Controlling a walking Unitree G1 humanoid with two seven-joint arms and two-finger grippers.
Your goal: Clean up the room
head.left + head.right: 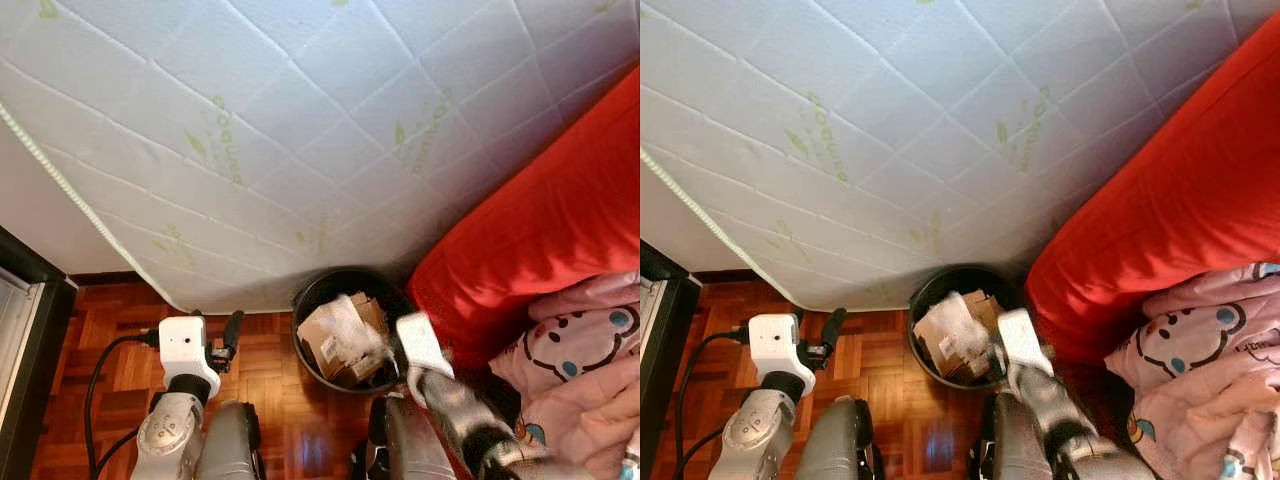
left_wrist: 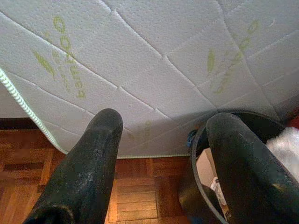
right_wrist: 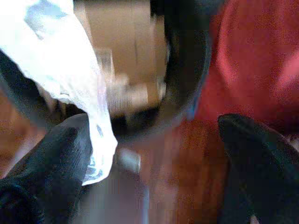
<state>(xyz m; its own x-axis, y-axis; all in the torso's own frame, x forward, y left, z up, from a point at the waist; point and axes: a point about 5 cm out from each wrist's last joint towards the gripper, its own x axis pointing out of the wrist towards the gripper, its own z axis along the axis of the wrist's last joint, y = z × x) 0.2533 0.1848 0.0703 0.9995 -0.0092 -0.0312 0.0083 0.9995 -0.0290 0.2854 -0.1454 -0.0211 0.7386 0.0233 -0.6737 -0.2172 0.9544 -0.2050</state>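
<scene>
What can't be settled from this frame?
- Bin contents below the cardboard: hidden by the top layer, eye views.
- Whether the plastic has left the right gripper: right wrist view blurred.
- Pink bedding: cut off by the edge.

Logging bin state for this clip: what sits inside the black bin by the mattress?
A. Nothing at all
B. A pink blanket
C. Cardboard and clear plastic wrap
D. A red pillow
C: the black bin holds crumpled cardboard with clear plastic wrap on top, beside the right gripper.
</scene>
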